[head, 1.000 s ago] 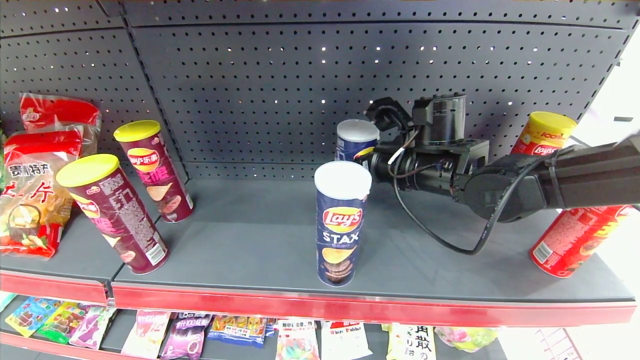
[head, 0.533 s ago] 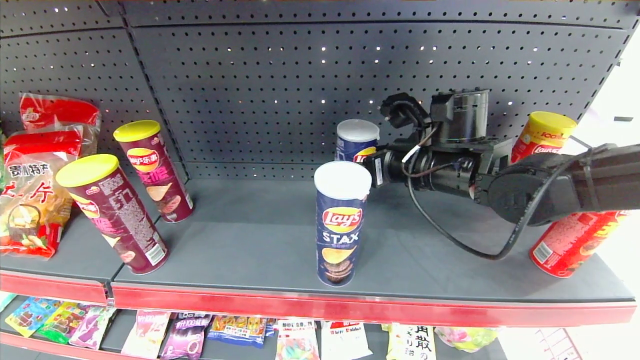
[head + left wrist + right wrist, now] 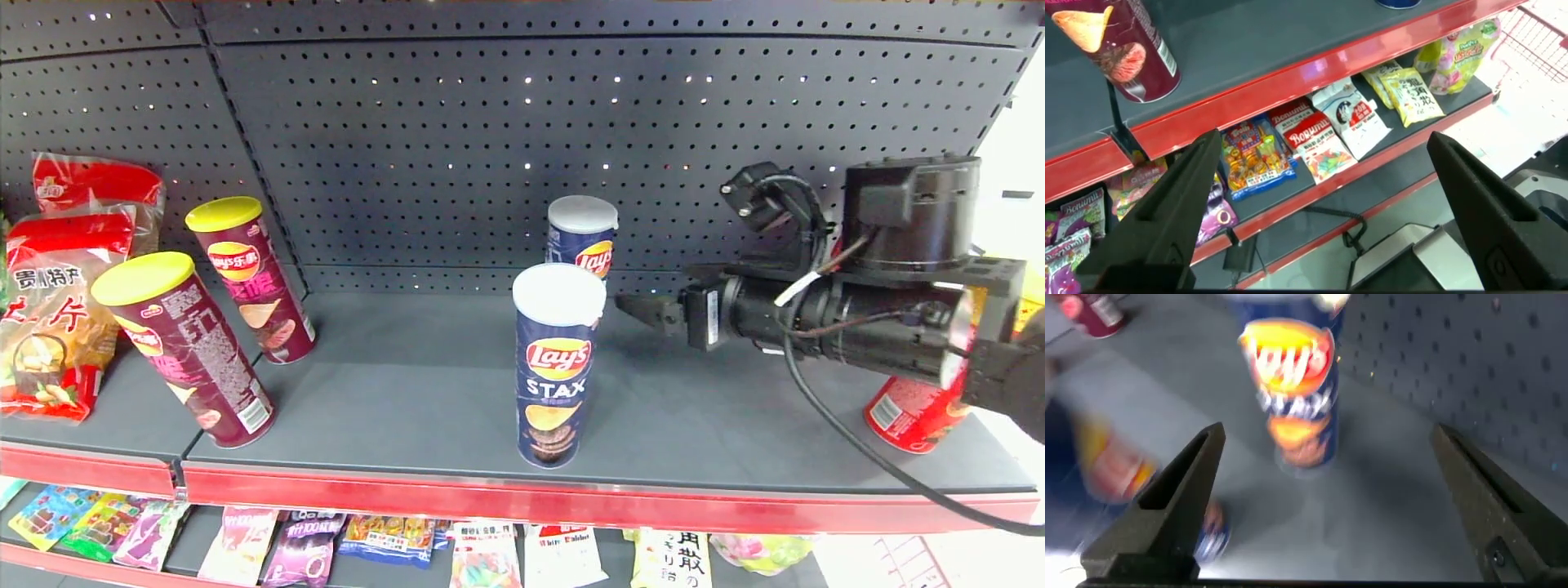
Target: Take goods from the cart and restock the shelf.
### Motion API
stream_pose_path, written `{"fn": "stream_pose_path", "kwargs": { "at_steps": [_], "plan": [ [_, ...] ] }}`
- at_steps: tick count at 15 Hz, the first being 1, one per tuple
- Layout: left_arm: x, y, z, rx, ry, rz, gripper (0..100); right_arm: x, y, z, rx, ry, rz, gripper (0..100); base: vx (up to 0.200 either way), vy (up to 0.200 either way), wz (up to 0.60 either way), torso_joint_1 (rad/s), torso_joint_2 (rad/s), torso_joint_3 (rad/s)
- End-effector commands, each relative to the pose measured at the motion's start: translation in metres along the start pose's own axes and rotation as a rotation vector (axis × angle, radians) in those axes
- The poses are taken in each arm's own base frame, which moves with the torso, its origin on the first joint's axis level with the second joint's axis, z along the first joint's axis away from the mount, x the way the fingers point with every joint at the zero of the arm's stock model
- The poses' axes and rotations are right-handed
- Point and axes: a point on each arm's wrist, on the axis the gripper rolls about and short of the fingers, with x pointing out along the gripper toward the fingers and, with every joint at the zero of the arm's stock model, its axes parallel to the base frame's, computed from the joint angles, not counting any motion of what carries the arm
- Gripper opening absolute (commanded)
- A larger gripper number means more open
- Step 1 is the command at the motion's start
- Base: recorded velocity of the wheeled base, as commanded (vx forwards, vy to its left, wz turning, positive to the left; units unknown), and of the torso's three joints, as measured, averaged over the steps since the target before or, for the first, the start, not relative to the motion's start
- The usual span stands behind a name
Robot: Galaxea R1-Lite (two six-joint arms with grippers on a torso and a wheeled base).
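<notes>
**Head view:** A grey shelf (image 3: 392,392) with a red front edge stands before a perforated back panel (image 3: 408,122). At mid-shelf a near blue can (image 3: 558,367) stands upright, and a far blue can (image 3: 581,237) is close behind it by the panel. The purple cans (image 3: 196,359) lean at the left beside snack bags (image 3: 57,318). A red can (image 3: 910,404) sits at the right, partly behind the arm. The right tool (image 3: 645,310) hangs over the shelf to the right of the blue cans and touches neither.

**Left wrist view:** The left tool (image 3: 1324,143) is spread wide and empty, out in front of a lower shelf (image 3: 1396,175) of packets (image 3: 1339,122). A red wire cart (image 3: 1535,33) shows at the right.

**Right wrist view:** The right tool's fingers (image 3: 1176,498) are spread wide and hold nothing. The far blue can stands upright ahead of the tips, apart from them.
</notes>
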Motion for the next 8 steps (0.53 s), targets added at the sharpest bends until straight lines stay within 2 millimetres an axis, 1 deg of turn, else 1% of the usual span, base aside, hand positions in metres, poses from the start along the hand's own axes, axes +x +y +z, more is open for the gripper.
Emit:
{"fn": "stream_pose_path", "kwargs": {
  "at_steps": [1, 2, 3, 4, 5, 7, 8],
  "plan": [
    [0.007, 0.001, 0.006, -0.005, 0.05, 0.006, 100, -0.042, 0.001, 0.0, 0.015, -0.048, -0.002, 100, 0.0, 0.0, 0.0, 0.0, 0.0, 0.0],
    [0.01, 0.002, 0.008, -0.006, 0.068, 0.008, 100, -0.061, 0.001, -0.004, 0.013, -0.063, -0.003, 100, 0.0, 0.0, 0.0, 0.0, 0.0, 0.0],
    [0.01, 0.002, 0.008, -0.006, 0.068, 0.008, 100, -0.061, 0.001, -0.004, 0.013, -0.063, -0.003, 100, 0.0, 0.0, 0.0, 0.0, 0.0, 0.0],
    [0.019, 0.003, 0.02, -0.005, 0.116, 0.005, 100, -0.11, 0.003, -0.027, -0.003, -0.081, -0.03, 100, 0.0, 0.0, 0.0, 0.0, 0.0, 0.0],
    [0.023, 0.004, 0.029, -0.006, 0.134, 0.004, 100, -0.13, 0.003, -0.04, -0.014, -0.091, -0.053, 100, 0.0, 0.0, 0.0, 0.0, 0.0, 0.0],
    [0.039, 0.008, 0.055, -0.009, 0.175, 0.0, 100, -0.172, 0.001, -0.066, -0.012, -0.109, -0.126, 100, 0.0, 0.0, 0.0, 0.0, 0.0, 0.0],
    [0.047, 0.009, 0.063, -0.011, 0.198, 0.0, 100, -0.191, 0.001, -0.073, -0.008, -0.095, -0.167, 100, 0.0, 0.0, 0.0, 0.0, 0.0, 0.0]
  ]
}}
